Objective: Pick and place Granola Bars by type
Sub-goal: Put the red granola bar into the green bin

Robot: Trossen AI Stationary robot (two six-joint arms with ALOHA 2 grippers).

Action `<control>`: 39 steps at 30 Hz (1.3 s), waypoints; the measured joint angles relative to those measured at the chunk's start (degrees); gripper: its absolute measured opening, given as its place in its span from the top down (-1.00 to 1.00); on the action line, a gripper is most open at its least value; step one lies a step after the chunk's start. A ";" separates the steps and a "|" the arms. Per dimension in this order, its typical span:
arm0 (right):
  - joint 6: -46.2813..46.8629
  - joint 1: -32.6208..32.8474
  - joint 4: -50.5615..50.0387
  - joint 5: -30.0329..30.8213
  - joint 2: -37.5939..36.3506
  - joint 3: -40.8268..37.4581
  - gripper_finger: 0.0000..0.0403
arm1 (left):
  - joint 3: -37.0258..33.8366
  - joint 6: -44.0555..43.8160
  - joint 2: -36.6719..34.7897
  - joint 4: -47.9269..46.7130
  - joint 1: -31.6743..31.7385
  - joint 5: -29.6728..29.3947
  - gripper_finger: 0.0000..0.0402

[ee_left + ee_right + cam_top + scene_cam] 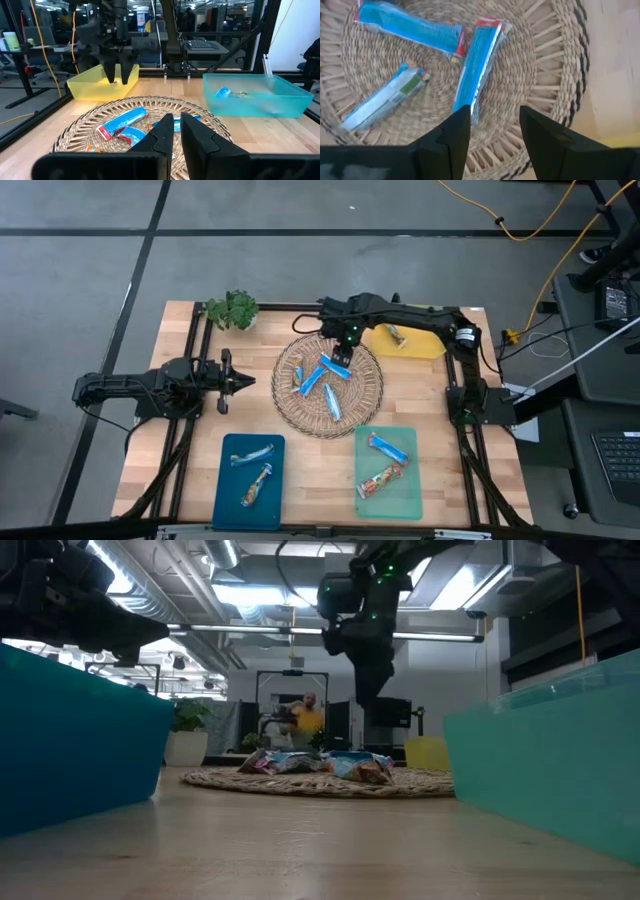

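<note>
Several granola bars (322,380) lie on a round woven mat (290,405) in the middle of the table; most are bright blue and one is paler. My right gripper (342,362) hangs open above the mat's far part, well clear of the bars (310,765) in the low view. Its wrist view shows a long blue bar (480,65) just ahead of the open fingers, another blue bar (410,27) and a pale one (385,97). My left gripper (247,380) waits left of the mat with only a narrow gap between its fingers (177,127).
A blue tray (226,500) at the near edge holds one silvery-blue and one tan-brown bar. A green tray (405,500) holds one blue and one orange-brown bar. A yellow tray (425,345) at the far right holds one bar. A leafy sprig (232,309) stands at the far left.
</note>
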 joint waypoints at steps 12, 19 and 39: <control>0.49 1.64 4.17 -1.98 3.02 0.00 -0.19 | 0.02 0.00 0.00 0.00 0.02 0.00 0.87; 2.93 1.92 4.16 -1.46 4.96 0.00 -0.62 | 0.02 0.00 0.00 -0.01 0.02 0.00 0.86; 3.78 1.92 4.04 -1.01 12.53 -0.02 -0.60 | 0.00 0.00 0.00 -0.02 0.02 0.00 0.87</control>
